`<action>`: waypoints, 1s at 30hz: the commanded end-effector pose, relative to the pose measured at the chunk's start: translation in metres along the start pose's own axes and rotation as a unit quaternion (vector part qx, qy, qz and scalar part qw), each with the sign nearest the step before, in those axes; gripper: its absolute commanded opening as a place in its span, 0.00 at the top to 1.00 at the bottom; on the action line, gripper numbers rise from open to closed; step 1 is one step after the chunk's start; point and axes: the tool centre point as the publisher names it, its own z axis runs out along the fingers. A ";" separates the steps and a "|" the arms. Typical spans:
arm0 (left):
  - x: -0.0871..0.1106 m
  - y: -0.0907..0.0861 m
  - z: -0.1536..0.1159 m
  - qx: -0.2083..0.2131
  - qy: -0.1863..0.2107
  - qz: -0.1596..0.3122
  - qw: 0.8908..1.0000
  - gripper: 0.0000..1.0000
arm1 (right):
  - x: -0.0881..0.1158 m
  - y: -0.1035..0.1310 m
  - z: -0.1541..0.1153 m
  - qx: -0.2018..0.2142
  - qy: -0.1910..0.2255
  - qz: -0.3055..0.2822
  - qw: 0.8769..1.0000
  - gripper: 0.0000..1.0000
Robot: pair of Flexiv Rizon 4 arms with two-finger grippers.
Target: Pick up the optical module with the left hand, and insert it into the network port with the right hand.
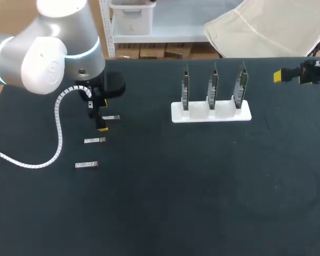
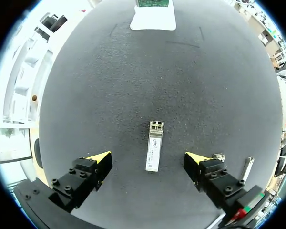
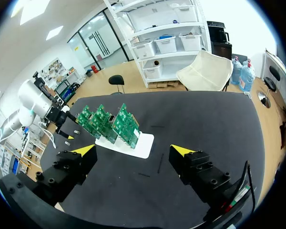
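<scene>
Jaws of left gripper (image 2: 149, 160) stand wide either side of optical module (image 2: 153, 145) lying flat btwn them, set for a pinch, while right gripper (image 3: 133, 151), also wide & empty, hangs well back from circuit boards (image 3: 115, 125).

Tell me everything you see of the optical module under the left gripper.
The optical module is a slim, silvery metal bar with a white printed label on top. Its port end points away from the wrist, toward the white rack. It lies flat on the dark table, between the left gripper's open fingers, touching neither.
</scene>
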 end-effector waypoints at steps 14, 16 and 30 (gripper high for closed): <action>0.000 -0.007 0.005 0.013 0.005 -0.006 1.000 0.00 | 0.000 0.001 0.000 0.003 0.000 0.000 1.000 0.00; 0.000 -0.007 0.005 0.012 0.006 -0.005 1.000 0.00 | 0.000 0.001 0.000 0.003 0.000 0.000 1.000 0.00; 0.000 -0.008 0.007 0.015 0.012 0.004 1.000 1.00 | 0.000 0.001 0.000 0.003 0.000 0.000 1.000 0.00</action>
